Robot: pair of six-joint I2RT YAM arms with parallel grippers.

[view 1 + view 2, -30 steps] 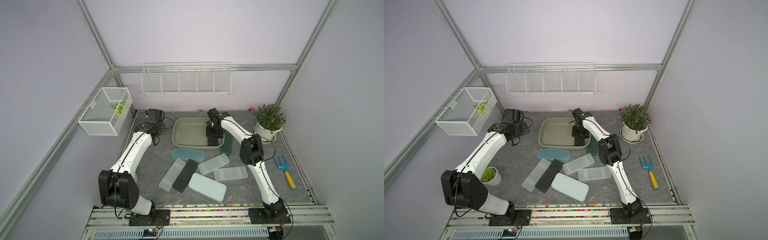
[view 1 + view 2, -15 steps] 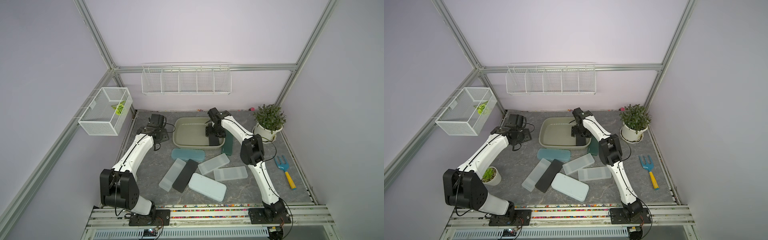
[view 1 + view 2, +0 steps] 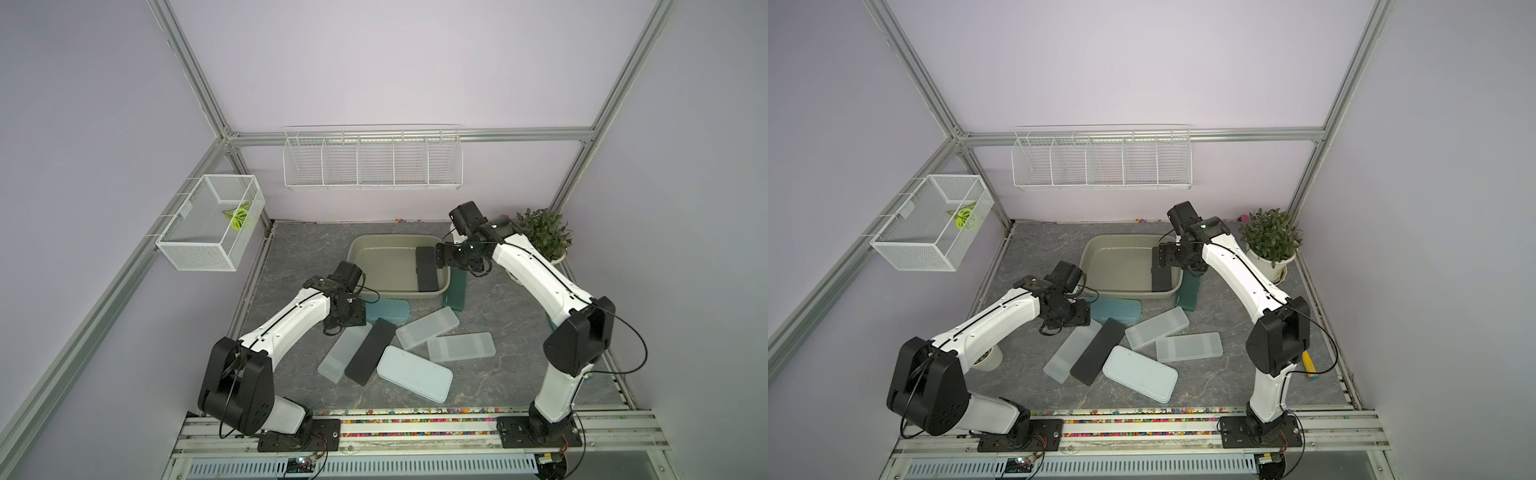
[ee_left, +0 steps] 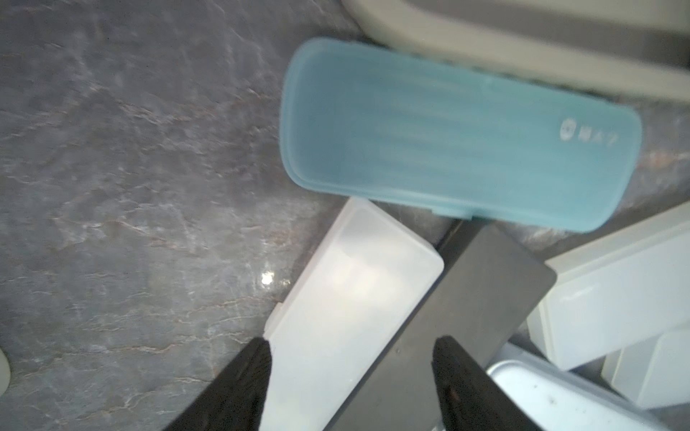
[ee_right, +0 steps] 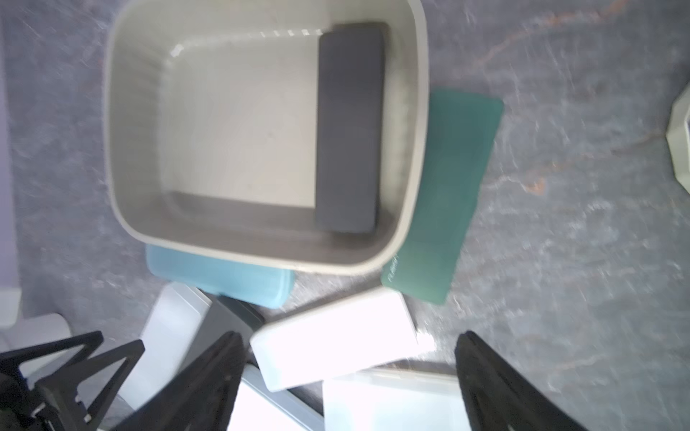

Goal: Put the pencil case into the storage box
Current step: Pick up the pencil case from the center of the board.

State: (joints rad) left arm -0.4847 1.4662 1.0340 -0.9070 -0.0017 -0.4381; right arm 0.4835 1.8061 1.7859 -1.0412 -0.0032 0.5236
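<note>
In both top views the black pencil case [image 3: 427, 269] [image 3: 1161, 278] lies flat inside the storage box [image 3: 386, 266] [image 3: 1121, 266], along the wall nearest the right gripper [image 3: 438, 257], which sits over that side's rim; the left gripper [image 3: 351, 322] hovers over loose cases outside the box; in the left wrist view its fingers [image 4: 239, 384] stand apart, holding nothing, a clear case [image 4: 354, 291] and a dark case [image 4: 481, 294] beneath them, a blue case [image 4: 448, 141] beyond their tips; in the right wrist view the fingers [image 5: 496, 384] stand wide and empty, the box well beyond their tips.

The grey table [image 3: 498, 386] carries the storage box [image 3: 390, 237]; just beside the box lie a blue pencil case [image 3: 390, 309] and a green pencil case [image 3: 456, 291].
</note>
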